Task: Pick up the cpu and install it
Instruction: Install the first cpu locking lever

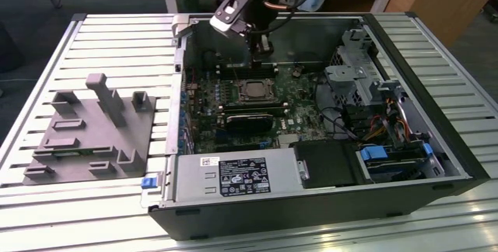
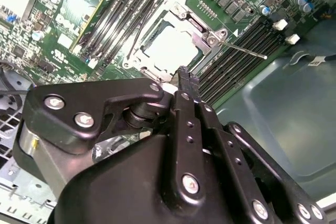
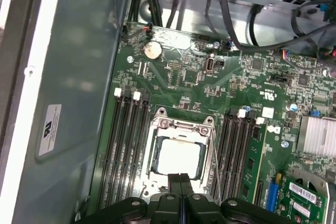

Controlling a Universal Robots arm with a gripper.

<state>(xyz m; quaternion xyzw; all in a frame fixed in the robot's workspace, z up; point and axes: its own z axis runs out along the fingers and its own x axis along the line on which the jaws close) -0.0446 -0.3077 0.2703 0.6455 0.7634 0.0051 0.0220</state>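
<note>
Gripper (image 3: 181, 178) clenched, empty, above socket's (image 1: 255, 90) far edge. Cpu (image 3: 179, 158) seated inside frame, near edge hidden behind fingertips (image 2: 185, 74). Open room toward case wall (image 3: 68, 77).

The exterior view looks down from above at the open computer case (image 1: 311, 118) on the table (image 1: 46, 59). Both wrist views look closely down past the end effector (image 3: 181, 182) at the socket (image 3: 181, 156), from opposite sides.

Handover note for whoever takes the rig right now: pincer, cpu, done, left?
Pincer: shut, holding nothing, poised above the socket inside the open PC case.
Cpu: lying in the socket on the motherboard, silvery top up, also seen in the second wrist view.
Done: cpu picked and placed.
Left: the socket frame is not latched; latch it.
</note>
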